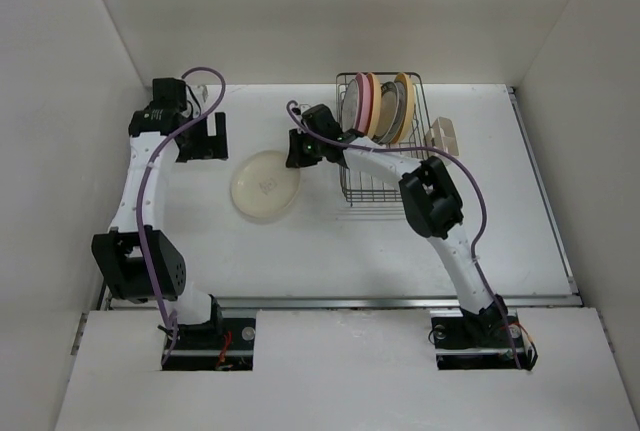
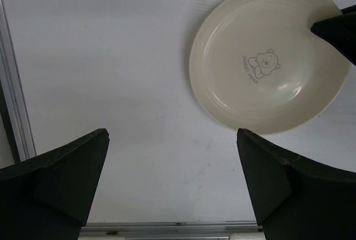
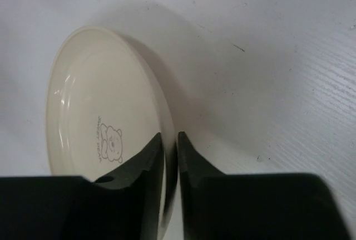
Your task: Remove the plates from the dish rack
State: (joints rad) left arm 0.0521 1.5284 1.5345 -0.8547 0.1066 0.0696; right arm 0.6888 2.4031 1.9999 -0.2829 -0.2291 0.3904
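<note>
Right gripper (image 3: 169, 137) is at the near rim of a cream plate (image 3: 100, 101). The two dark fingers (image 3: 146, 165) are almost together, with only a thin gap between them, and the rim sits in it. Bear print (image 3: 111, 142) shows in the plate's centre, just left of the fingers. White worktop (image 3: 278, 56) underneath, lightly scuffed, with the plate's shadow falling right.

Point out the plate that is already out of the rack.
The cream bear-print plate, tilted on the table, right fingers at its rim; the other plates stand upright in the dish rack.
</note>
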